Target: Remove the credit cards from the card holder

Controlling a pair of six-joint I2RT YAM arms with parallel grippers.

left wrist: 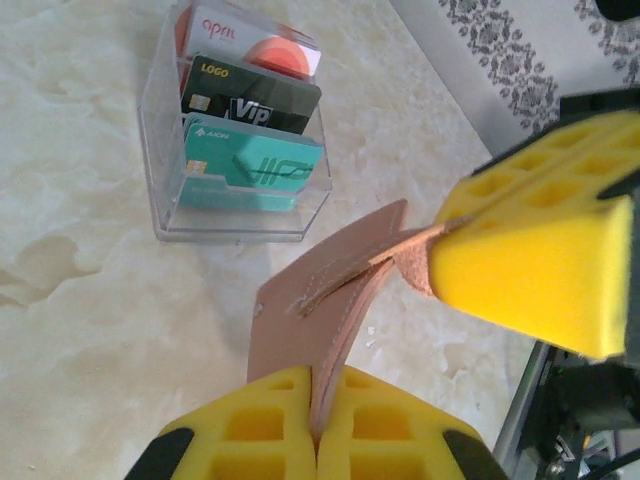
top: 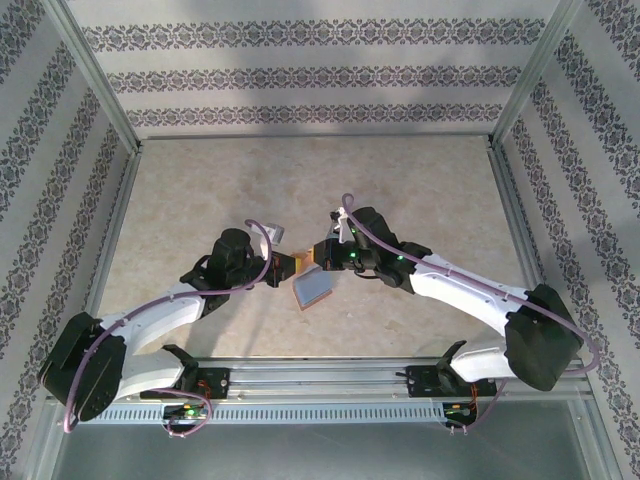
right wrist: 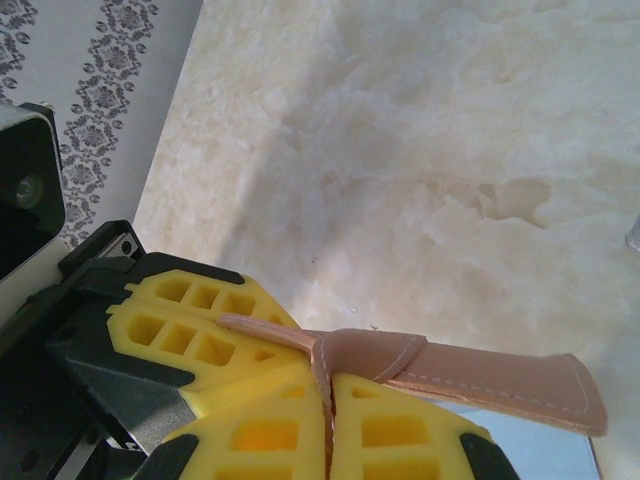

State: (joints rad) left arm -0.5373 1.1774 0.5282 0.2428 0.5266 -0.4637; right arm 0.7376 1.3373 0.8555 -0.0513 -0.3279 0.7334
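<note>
- Top view: I see both arms meeting near the middle of the marbled tabletop (top: 400, 200). The left gripper (top: 284, 268) comes in from 8 o'clock and the right gripper (top: 322, 257) from 4 o'clock.
- The card holder (top: 312, 287) is between them, its grey-blue inner face turned up. Its long axis slants roughly from 11 o'clock to 5 o'clock.
- Left wrist view: my left gripper (left wrist: 319, 392) sits at 6 o'clock with its yellow pads pressed together on the leather edge of the card holder (left wrist: 320, 310).
- The card holder stands on edge here, running from 6 o'clock up toward 1 o'clock.
- At 3 o'clock a yellow finger (left wrist: 540, 250) of the right gripper touches the upper end of the card holder.
- At 11 o'clock a clear plastic tray (left wrist: 165, 215) rests on the tabletop (left wrist: 80, 300), well apart from the card holder.
- The credit cards stand in the tray in tiers: a red-and-white card (left wrist: 250, 40) at the back, a black card (left wrist: 250, 100) in the middle and a teal card (left wrist: 255, 165) in front.
- Right wrist view: my right gripper (right wrist: 326, 388) at 6 o'clock is pinched tight on the folded leather of the card holder (right wrist: 480, 380).
- Its long axis lies nearly level from 9 o'clock to 3 o'clock, the free end pointing to 4 o'clock.
- At 8 o'clock a yellow finger (right wrist: 190, 325) of the left gripper sits under the leather flap.
</note>
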